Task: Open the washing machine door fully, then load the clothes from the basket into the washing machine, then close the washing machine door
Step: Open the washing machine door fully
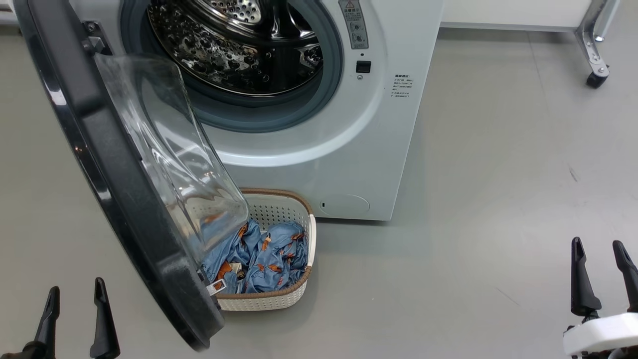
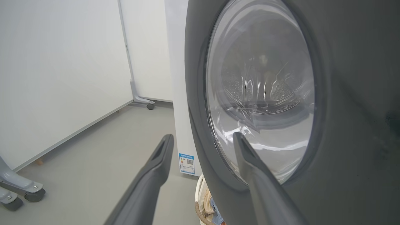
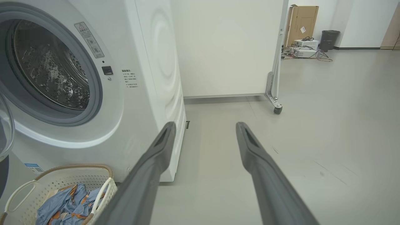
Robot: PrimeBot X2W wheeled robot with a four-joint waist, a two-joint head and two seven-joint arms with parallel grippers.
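Left tool: fingers spread wide and holding nothing; the round black-rimmed glass washing machine door hangs open just ahead, to its right.
Right tool: spread wide, empty, well apart from everything.
Clothes: soft blue printed clothes lie heaped in the cream perforated plastic basket with brown woven rim, well to the right tool's left and partly under the door's glass bowl.
Machine: white front-loading washing machine; its steel perforated drum looks empty.
Handling: probably light, limp and bunching; pinch a raised fold at the heap's top, clear of the door.
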